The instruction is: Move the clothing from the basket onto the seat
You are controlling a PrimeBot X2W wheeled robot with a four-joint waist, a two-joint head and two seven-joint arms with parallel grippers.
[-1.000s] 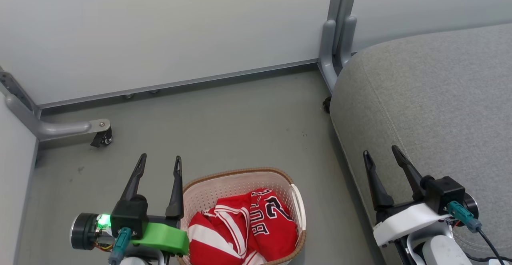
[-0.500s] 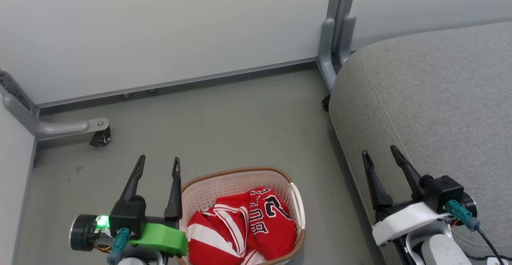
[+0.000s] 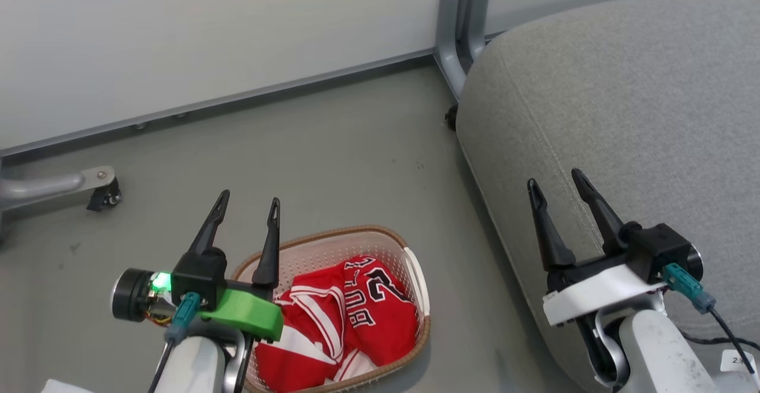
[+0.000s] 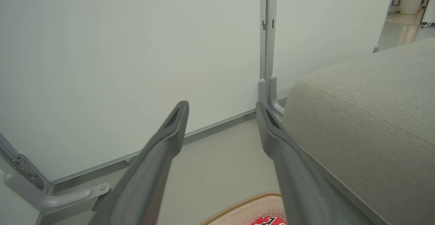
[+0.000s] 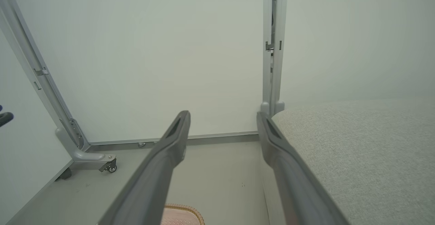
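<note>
The red clothing (image 3: pixel 344 322) lies crumpled in the cream basket (image 3: pixel 356 244) on the floor, black lettering facing up; a red scrap (image 4: pixel 270 221) and the basket rim (image 4: pixel 244 208) show at the bottom of the left wrist view. My left gripper (image 3: pixel 248 204) hangs open over the basket's left rim, empty. My right gripper (image 3: pixel 555 180) stands open and empty over the left edge of the grey seat (image 3: pixel 641 114). The seat (image 4: pixel 367 123) fills the right of both wrist views (image 5: pixel 357 157). The basket rim (image 5: pixel 181 207) peeks in at the bottom of the right wrist view.
Pale partition panels (image 3: pixel 208 31) close off the back, joined at a grey post (image 3: pixel 460 19) by the seat's corner. A grey foot with a castor (image 3: pixel 104 194) sticks out at the left. Bare grey floor (image 3: pixel 332 167) lies between the basket and the panels.
The head view has shifted, so the whole scene sits further left and the basket higher. Both grippers stay open and empty, now a little higher in the picture.
</note>
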